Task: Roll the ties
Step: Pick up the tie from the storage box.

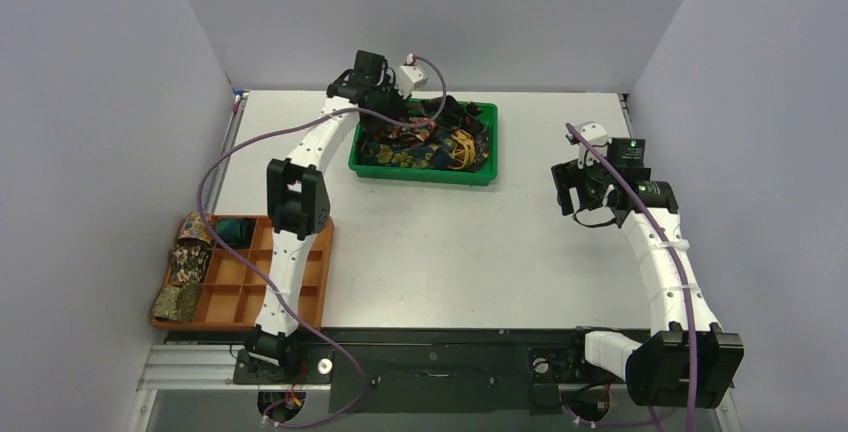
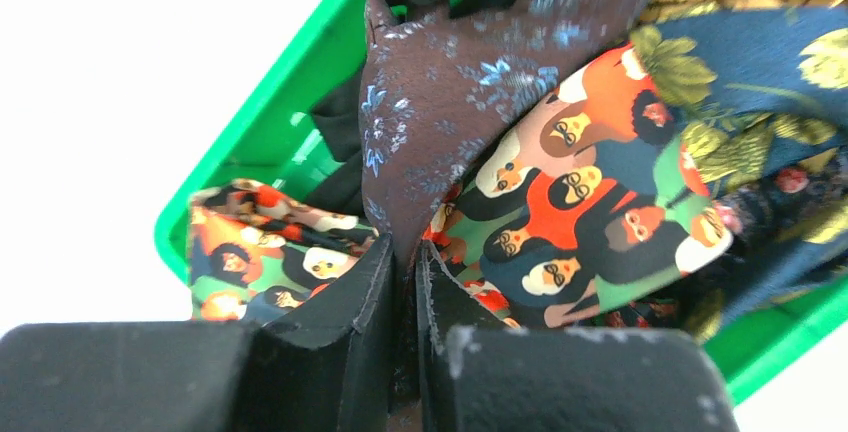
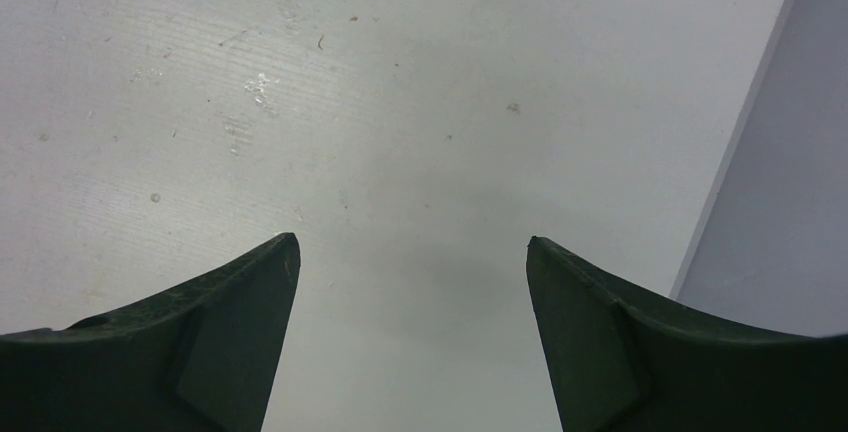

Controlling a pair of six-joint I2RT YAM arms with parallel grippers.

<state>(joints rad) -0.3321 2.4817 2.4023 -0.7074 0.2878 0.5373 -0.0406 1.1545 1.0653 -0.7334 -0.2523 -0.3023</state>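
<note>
A green bin (image 1: 424,170) at the back of the table holds a heap of loose ties. My left gripper (image 2: 404,248) reaches into its left end and is shut on a dark brown tie with small blue flecks (image 2: 450,82), which rises from between the fingers. Under it lie a tie printed with faces (image 2: 580,202) and a navy-gold floral tie (image 2: 760,62). In the top view the left gripper (image 1: 385,102) is over the bin. My right gripper (image 3: 412,244) is open and empty above bare table; in the top view it (image 1: 585,202) hovers at the right.
An orange compartment tray (image 1: 300,297) stands at the near left, with rolled ties (image 1: 186,257) in its left cells and a dark green coil (image 1: 236,230) at its back. A purple cable (image 1: 230,157) loops along the left arm. Grey walls close in the table.
</note>
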